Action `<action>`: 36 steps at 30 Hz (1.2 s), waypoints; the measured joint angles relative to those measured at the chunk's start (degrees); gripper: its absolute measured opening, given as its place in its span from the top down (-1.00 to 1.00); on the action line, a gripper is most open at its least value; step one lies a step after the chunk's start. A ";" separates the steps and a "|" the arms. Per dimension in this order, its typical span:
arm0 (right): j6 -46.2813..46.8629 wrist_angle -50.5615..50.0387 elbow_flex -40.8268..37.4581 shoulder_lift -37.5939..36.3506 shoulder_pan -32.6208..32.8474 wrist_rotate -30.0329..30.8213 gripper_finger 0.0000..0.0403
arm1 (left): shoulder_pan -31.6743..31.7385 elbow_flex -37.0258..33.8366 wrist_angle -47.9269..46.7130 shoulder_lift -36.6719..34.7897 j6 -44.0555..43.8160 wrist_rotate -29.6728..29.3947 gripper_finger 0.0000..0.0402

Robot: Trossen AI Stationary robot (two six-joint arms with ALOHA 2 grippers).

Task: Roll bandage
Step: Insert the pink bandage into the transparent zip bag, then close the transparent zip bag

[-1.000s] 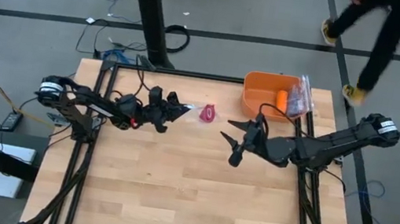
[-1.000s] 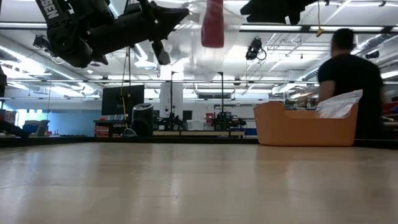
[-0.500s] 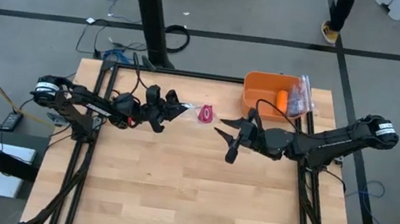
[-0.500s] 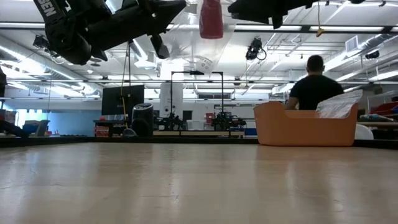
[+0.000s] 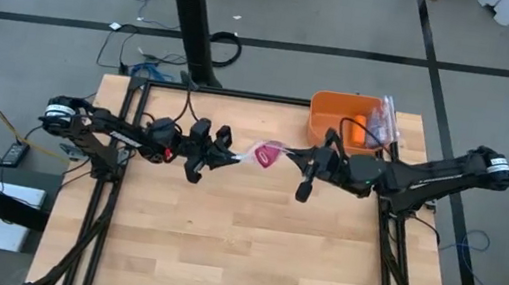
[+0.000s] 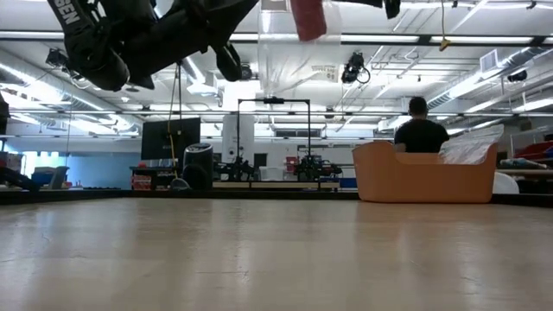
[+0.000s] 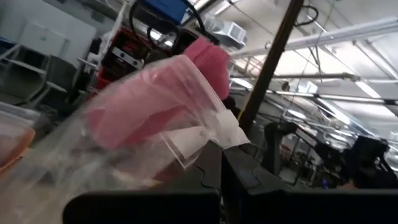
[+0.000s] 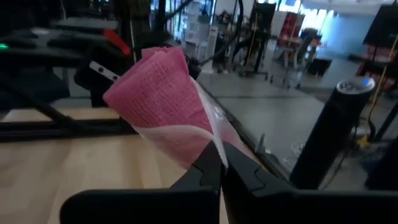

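I see the bandage (image 5: 271,152) inside a clear bag (image 5: 254,156), hanging above the table between my two grippers. The left gripper (image 5: 223,158) is clamped on the bag's one end; the right gripper (image 5: 301,157) is pinched on the opposite edge, nearer the bandage. The bag's long axis runs gripper to gripper.

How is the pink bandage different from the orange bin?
The bandage is pink and small; the bin is orange and much bigger. The bandage hangs in the air inside a clear bag, held between the left gripper and right gripper; the bin sits on the table.
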 joint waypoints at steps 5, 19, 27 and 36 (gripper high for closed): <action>5.33 -10.26 3.62 -0.39 0.04 -0.12 0.99 | 2.81 0.00 -1.75 -1.44 -0.15 4.07 1.00; 10.46 -12.18 4.08 3.71 -1.24 -2.97 1.00 | 4.72 4.61 -22.28 -2.99 14.06 2.91 1.00; 14.02 -17.00 4.08 1.68 -0.50 -3.07 1.00 | 5.10 4.63 -31.84 -8.16 20.96 1.96 1.00; 14.55 -14.01 4.08 7.02 -4.28 -7.54 1.00 | 4.65 4.68 -32.80 -9.66 20.94 -1.69 1.00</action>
